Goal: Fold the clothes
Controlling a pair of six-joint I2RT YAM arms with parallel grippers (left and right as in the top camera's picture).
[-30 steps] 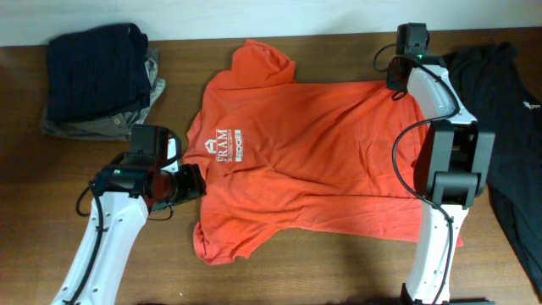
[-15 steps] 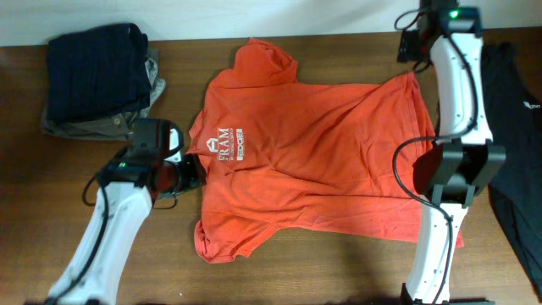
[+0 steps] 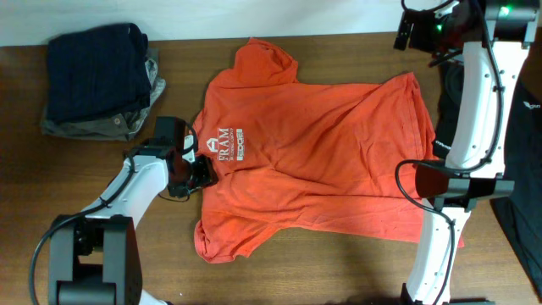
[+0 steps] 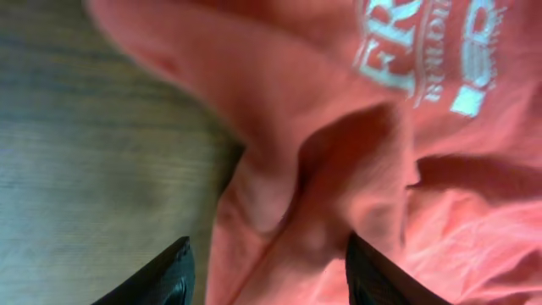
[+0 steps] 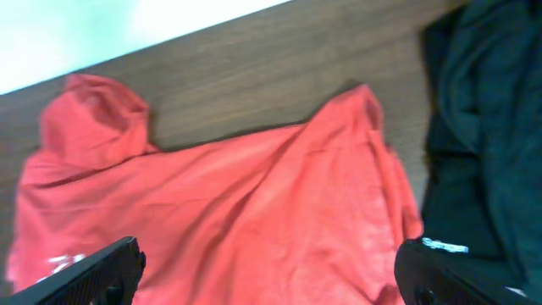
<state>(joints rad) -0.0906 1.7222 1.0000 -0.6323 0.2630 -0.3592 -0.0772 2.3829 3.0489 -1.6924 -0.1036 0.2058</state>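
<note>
Shirt (image 3: 322, 152) lies flat on the worktop (image 3: 339, 271), chest print (image 3: 224, 146) up. Its long axis runs sideways between my two arms: neck end at my L gripper (image 3: 193, 168), hem end out below my R gripper (image 3: 413, 32), one sleeve on the far side, one on the near. L gripper is low at the neck edge, just beside the print, jaws half-spread astride a raised ridge of cloth. Wrist view shows a sliver of wood between one finger and the cloth, so I read it as not pinched yet. R gripper hangs high off the far hem corner, jaws spread wide, holding nothing; the corner is below and a bit inboard of it. Black garment (image 3: 508, 127) sits outboard of R, folded pile (image 3: 93, 76) outboard of L. My read: L is nearer the cloth, so the neck pinch comes first; R must drop to the hem corner before any lengthwise fold.
</note>
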